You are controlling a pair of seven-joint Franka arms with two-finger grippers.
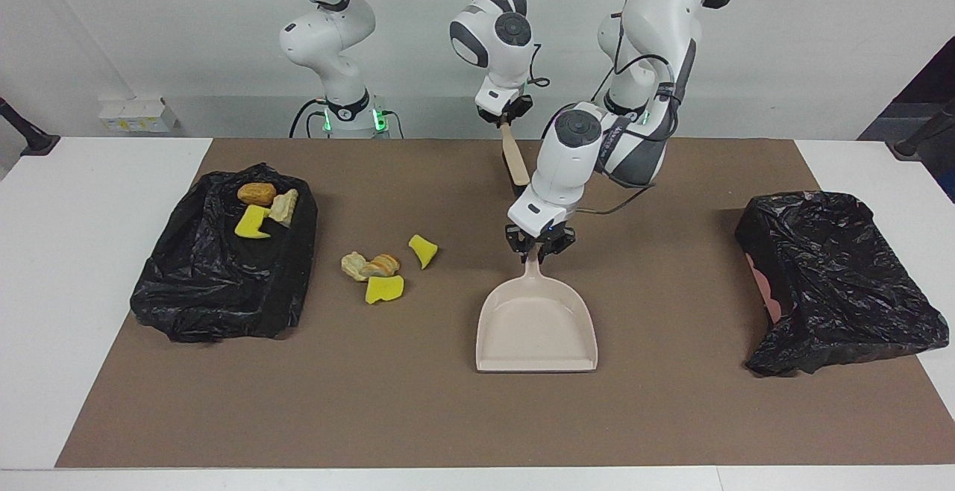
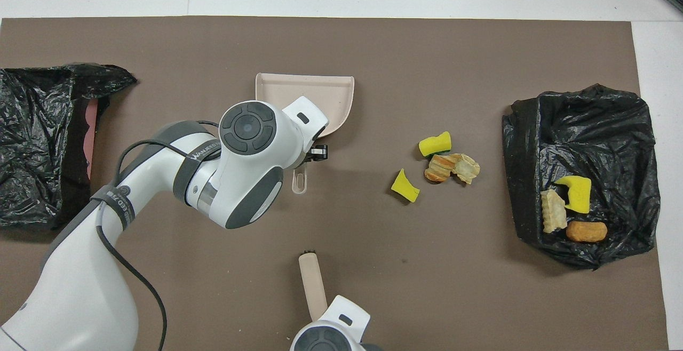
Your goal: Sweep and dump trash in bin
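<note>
Progress: early. L gripper (image 1: 540, 252) clamped on dustpan (image 1: 536, 327) handle; R gripper (image 1: 504, 118) clenched on brush (image 1: 515, 163) handle, nearer the robots than the dustpan. No scrap swept yet, judging by the bare pan.

Trash: four scraps (image 1: 382, 271) on the mat beside the dustpan, toward R arm's end; three more (image 1: 262, 206) on the crumpled black bag (image 1: 216, 282) past them. Second bag (image 1: 835, 282), glossy, at L arm's end.

Materials: pan smooth pale plastic, flat scoop; sponge bits yellow, bread lumps tan, rough
</note>
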